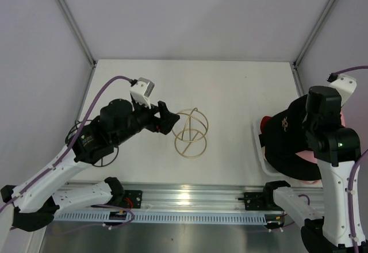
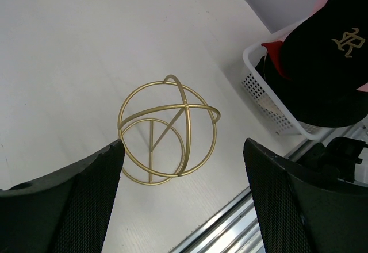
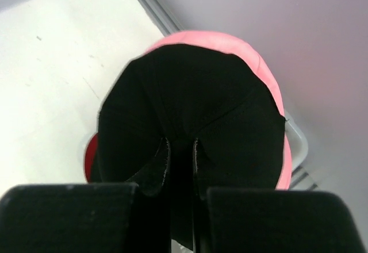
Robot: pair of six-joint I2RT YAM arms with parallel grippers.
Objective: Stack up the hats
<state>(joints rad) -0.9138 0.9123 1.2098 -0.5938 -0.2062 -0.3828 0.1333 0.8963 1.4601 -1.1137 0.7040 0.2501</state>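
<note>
Foreground: the left gripper stands wide apart, its black fingers showing a fine mesh texture; the hats lie at far right.
The left gripper hovers beside a gold wire stand, thin round hoops forming a sphere over a ring base, on the matte white table. At right, a white perforated plastic basket carries a soft black cap with gold embroidery, uppermost over a red cap and a pink hat. The right gripper is narrow, pinching a fold of the black cap.
</note>
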